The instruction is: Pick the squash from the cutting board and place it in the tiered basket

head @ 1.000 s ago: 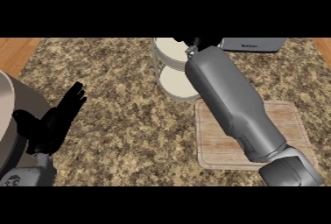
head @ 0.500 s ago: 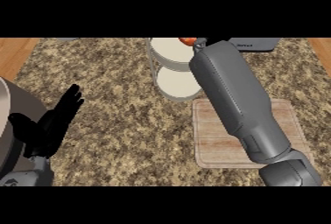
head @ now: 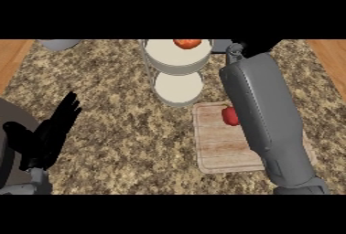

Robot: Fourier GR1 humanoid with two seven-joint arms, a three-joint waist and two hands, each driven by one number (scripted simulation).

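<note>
My right hand is up at the far edge of the counter, just right of the tiered basket. Only a dark part of it shows above the wrist, so I cannot tell whether it is open or closed. It sits apart from the basket's top tier, and I see nothing in it.

That is the change. Half a second ago an orange-red lump showed right at the hand, over the basket. Now that lump, which I take to be the squash, lies in the top tier, towards its far rim, with a gap between it and the hand. I judge the release is made and the squash is delivered. The lower tier beneath shows nothing in it.

The forearm has swung to the right and uncovered more of the cutting board, which lies towards the counter's right, near side. Near the board's far edge, left of centre, a red vegetable shows, half hidden by my forearm. I cannot tell what it is. If that one were the squash, the task would not be done, so I want it checked before I pull back.

My left hand rests open near the counter's left edge, fingers up.
</note>
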